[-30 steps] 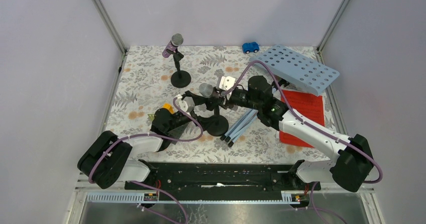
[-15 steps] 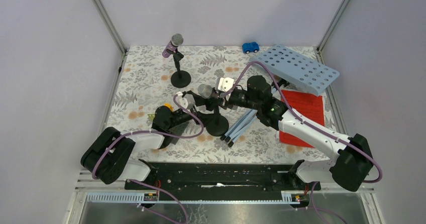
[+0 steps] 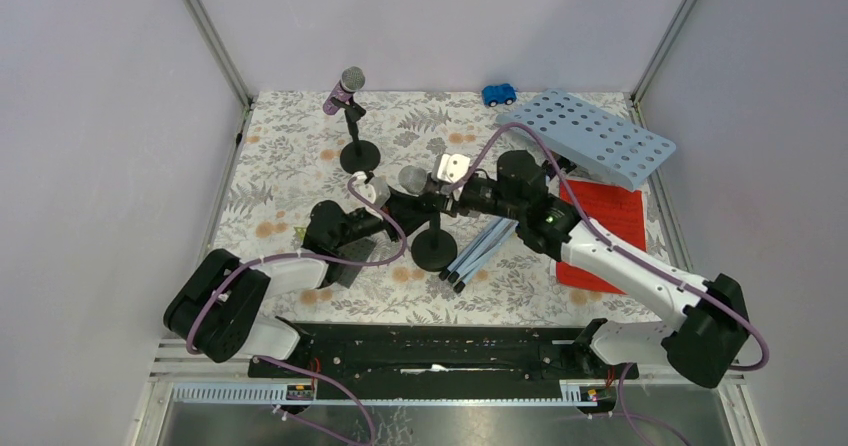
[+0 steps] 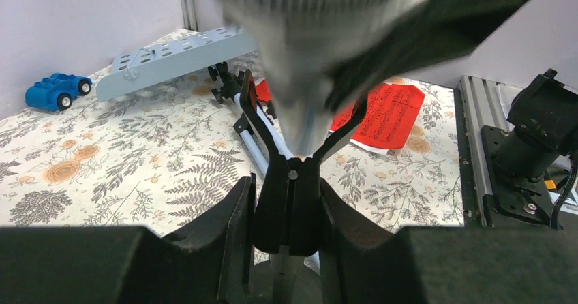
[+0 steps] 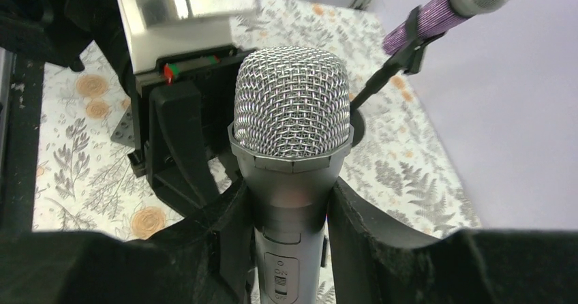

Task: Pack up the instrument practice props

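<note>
Left arm extends low toward centre; left gripper (image 4: 288, 196) jaws flank the clip neck of the mic mount (image 3: 432, 253), and clamping cannot be confirmed. Right arm reaches leftward; right gripper (image 5: 292, 205) is clamped on the silver microphone (image 5: 292, 106) at that clip. Print on red music sheets (image 4: 392, 110) unreadable.

No text, brand, number or sign can be read anywhere in these views. The nearest thing to writing is on the flat red paper music sheet (image 4: 390, 110) lying on the right side of the floral tabletop: it carries rows of fine dark print, too small and blurred to make out as notes or words. The silver mesh-headed microphone (image 5: 292, 133) has a small slide switch (image 5: 279, 281) low on its grey handle, with tiny pale marks beside it that are also illegible.
</note>
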Available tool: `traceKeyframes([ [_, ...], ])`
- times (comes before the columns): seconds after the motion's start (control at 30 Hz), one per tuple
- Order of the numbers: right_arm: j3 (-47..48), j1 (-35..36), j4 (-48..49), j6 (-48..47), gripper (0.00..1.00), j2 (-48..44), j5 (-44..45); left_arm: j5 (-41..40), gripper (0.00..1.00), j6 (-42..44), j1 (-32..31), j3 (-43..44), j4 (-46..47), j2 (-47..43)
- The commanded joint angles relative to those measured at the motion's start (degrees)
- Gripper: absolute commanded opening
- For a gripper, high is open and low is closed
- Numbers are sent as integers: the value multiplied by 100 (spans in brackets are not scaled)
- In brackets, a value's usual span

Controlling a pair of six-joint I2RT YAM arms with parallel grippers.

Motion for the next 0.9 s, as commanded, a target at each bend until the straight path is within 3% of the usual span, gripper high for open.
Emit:
traceKeyframes([
  [0.0,551,27,209,74,0,-679,328,235,0,-243,49,170,90,82],
  [0.17,593,22,-17,363,0,-1307,1491,167,0,-259,80,137,-30,25],
  [0.33,-136,21,-585,1469,0,-2144,4214,-203,2,-494,105,332,-747,-28],
  [0.47,-671,21,-1436,2545,0,-2739,6075,76,19,-598,106,684,-1283,73],
  [0.57,-810,20,-2396,3412,0,-2876,6782,207,32,-600,106,846,-1553,128],
  [0.67,-924,18,-3160,4142,0,-2888,7172,87,51,-613,110,789,-1538,34],
  [0.87,-1297,-51,-3759,5025,0,-2653,7207,-170,75,-585,106,616,-1576,-358],
])
